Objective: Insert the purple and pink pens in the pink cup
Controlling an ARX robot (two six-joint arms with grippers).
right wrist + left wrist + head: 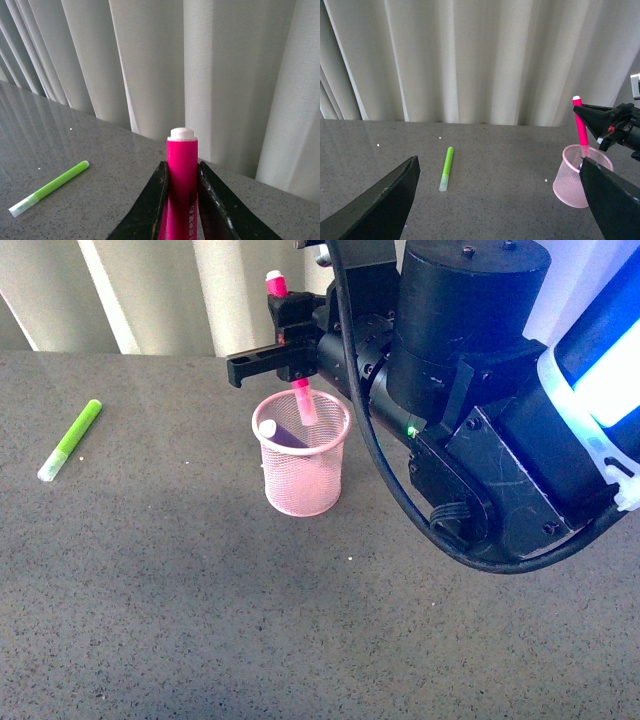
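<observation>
Two pens matter here, and both are at the pink cup [303, 465]. The pink pen [300, 398] is a short, chunky highlighter type with a glossy magenta barrel, a white end cap on top and a pale translucent cap at the bottom. It stands upright, clamped between the two black fingers of the right hand [181, 200]; the right wrist view shows the pads tight against both sides of the barrel, with some small print on the plastic. Its lower end dips just inside the cup's rim. The purple pen [283, 433] is already in the cup, leaning on a slant, dark body with a whitish cap poking up near the rim.

That cup is light pink wire mesh, a slightly tapered cylinder with a solid rolled rim, and you can see through the mesh. It sits on a dark grey speckled desk [180, 620] that looks like polished stone.

Over to the left, well apart from the cup, a lime-green marker [70, 440] lies flat. Behind everything hangs a pale pleated curtain [470, 60].

The left hand [495, 200] hangs above the desk with its matte black wedge-shaped fingers spread wide apart, holding nothing.
</observation>
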